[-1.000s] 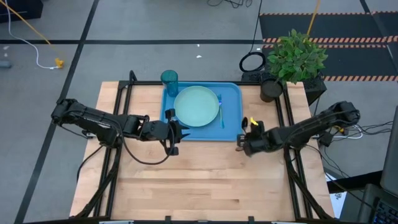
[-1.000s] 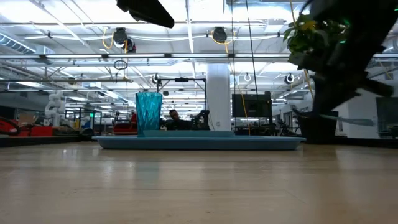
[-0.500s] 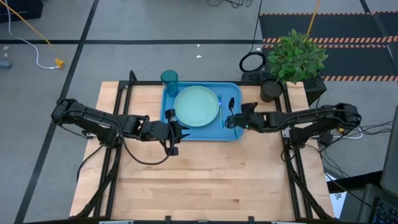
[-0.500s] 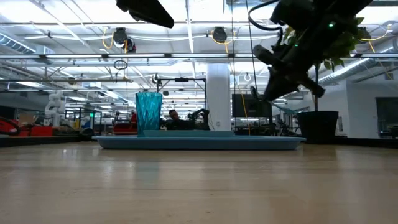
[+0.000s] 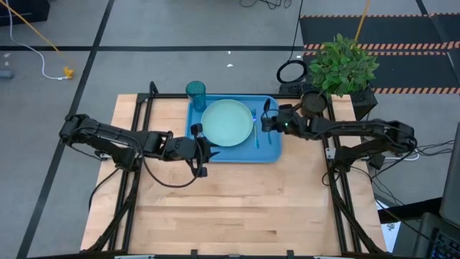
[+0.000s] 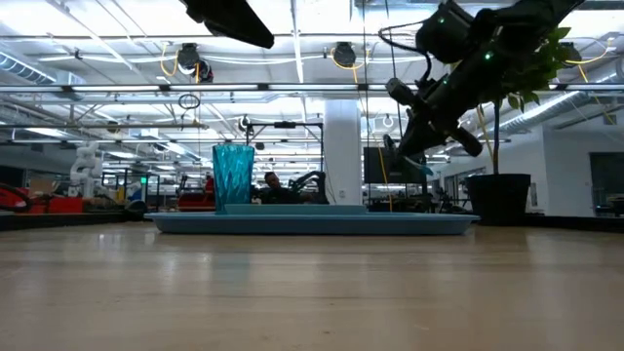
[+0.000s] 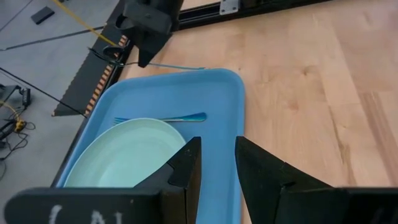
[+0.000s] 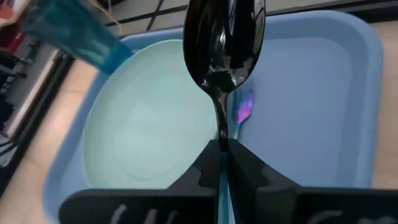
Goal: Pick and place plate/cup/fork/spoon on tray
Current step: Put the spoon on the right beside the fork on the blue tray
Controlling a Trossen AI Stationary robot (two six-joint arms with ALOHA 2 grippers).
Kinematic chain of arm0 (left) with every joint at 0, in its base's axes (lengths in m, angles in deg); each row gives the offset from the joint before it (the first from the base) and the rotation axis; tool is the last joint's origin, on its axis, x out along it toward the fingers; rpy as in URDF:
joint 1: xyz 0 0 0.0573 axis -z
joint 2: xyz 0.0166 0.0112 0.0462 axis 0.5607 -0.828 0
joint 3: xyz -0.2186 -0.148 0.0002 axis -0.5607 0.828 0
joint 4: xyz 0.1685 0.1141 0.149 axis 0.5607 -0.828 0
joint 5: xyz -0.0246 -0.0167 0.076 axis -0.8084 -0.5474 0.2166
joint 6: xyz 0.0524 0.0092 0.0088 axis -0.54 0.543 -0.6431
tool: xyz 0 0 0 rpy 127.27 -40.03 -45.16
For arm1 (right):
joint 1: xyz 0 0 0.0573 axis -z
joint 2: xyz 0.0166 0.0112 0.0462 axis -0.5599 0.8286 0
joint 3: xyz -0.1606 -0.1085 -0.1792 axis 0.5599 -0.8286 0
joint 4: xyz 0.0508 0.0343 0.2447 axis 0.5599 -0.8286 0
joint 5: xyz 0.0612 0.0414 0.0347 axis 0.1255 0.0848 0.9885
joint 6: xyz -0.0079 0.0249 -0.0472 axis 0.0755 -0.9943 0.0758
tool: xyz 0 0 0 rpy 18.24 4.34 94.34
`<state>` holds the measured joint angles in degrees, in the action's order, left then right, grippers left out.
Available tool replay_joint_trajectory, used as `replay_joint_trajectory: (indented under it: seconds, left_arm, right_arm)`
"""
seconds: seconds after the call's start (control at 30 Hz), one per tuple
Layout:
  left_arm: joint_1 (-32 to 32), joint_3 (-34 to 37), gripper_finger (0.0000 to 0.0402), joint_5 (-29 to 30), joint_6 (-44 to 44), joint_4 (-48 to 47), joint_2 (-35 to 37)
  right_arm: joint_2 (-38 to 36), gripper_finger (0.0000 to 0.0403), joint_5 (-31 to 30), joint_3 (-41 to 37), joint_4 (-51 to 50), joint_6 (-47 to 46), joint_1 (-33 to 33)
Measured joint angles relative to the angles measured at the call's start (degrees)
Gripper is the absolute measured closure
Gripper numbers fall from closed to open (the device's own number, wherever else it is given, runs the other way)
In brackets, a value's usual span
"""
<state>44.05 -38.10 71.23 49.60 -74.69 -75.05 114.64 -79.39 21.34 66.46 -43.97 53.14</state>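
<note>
The bright-blue tray (image 5: 271,147) lies at the table's far middle. On it lie the mint-green plate (image 5: 228,123) and the blue-handled fork (image 5: 256,132) with a shimmering purple head, to the plate's right. The teal cup (image 5: 195,90) stands at the tray's far left corner and also shows in the low view (image 6: 233,175). My right gripper (image 5: 269,121) is above the tray's right part, shut on the spoon (image 8: 225,43), whose dark bowl points toward the tray's far edge. My left gripper (image 5: 208,151) waits, a little open and empty, at the tray's near left corner. My right gripper pinches the spoon's handle just behind the bowl (image 8: 221,138) between its two fingers. The fingers come from the table's right side, across the spoon. The dark bowl (image 8: 225,43) sticks out to the far side of the fingers. The spoon is lifted clear above the tray, over the fork.
A potted plant (image 5: 343,65) in a dark pot (image 5: 313,104) stands at the table's far right corner, close behind my right arm. Bare wood (image 5: 237,208) spreads across the table's near half. Black frame rails (image 5: 136,129) run along both sides.
My right gripper has carried the spoon from beside the tray's near right corner toward the far edge and the left, over the tray's right part. It has turned, and the spoon's bowl now points toward the tray's far edge.
</note>
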Motion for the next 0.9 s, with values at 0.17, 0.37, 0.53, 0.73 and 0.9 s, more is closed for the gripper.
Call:
replay_joint_trajectory:
  seconds: [0.17, 0.37, 0.53, 0.73, 0.9]
  left_arm:
    - [-0.04, 0.0, 0.03, -0.01, -0.09, 0.13, 0.0]
    - [-0.1, 0.0, 0.03, -0.02, -0.11, 0.18, 0.0]
    - [-0.13, 0.0, 0.03, -0.02, -0.13, 0.23, 0.0]
    - [-0.13, 0.0, 0.03, -0.02, -0.46, 0.22, 0.0]
    - [-0.13, 0.0, 0.03, -0.02, -0.71, 0.22, 0.0]
  right_arm:
    - [3.41, 0.0403, 2.74, 0.0, 0.27, -0.03, 3.46]
    - [9.79, 0.0403, 6.2, 0.0, 3.71, -0.13, 5.36]
    - [14.49, 0.0403, 8.16, 0.0, 10.0, -0.14, 6.32]
    - [17.35, 0.0403, 9.06, 0.0, 9.74, -1.61, 7.26]
    - [17.76, 0.0403, 9.19, 0.0, 9.74, -2.3, 7.53]
